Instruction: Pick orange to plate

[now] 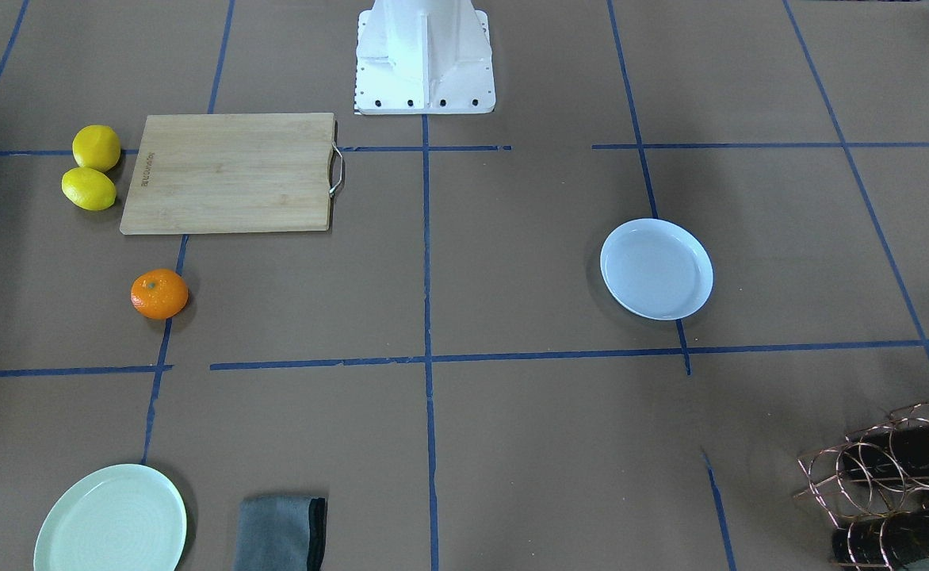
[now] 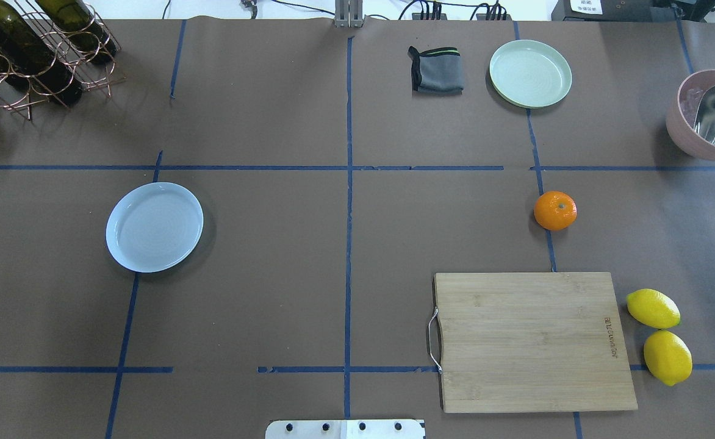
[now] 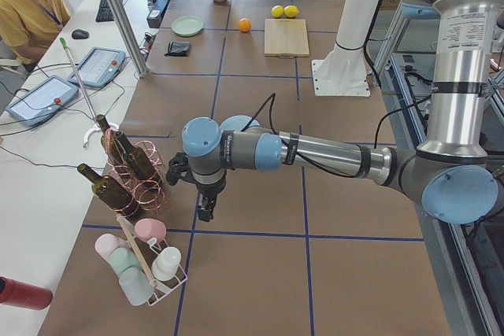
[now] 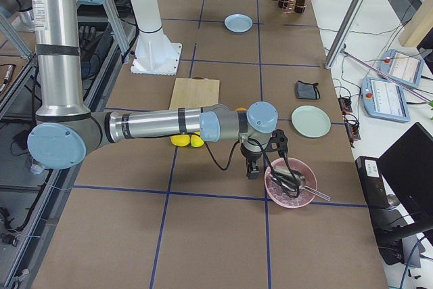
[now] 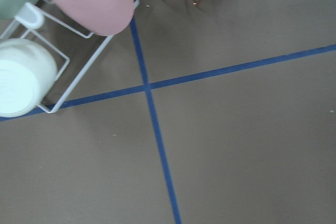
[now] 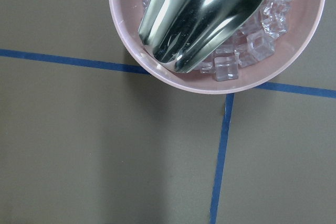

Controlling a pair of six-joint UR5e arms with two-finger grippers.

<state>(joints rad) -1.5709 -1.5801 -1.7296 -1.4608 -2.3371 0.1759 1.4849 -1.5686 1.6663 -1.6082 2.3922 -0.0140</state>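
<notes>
The orange rests on the brown table beyond the cutting board, also seen in the front view and far off in the left side view. On the opposite half of the table, the white bluish plate lies empty. My left gripper hangs high over the table near the bottle rack, far from both. Beside the pink bowl, my right gripper points down. Both show only in the side views, so I cannot tell whether they are open or shut.
A wooden cutting board has two lemons beside it. A pale green plate and grey cloth lie at the far edge. A pink bowl holds ice and a metal scoop. A wine rack and cup rack stand at the left end.
</notes>
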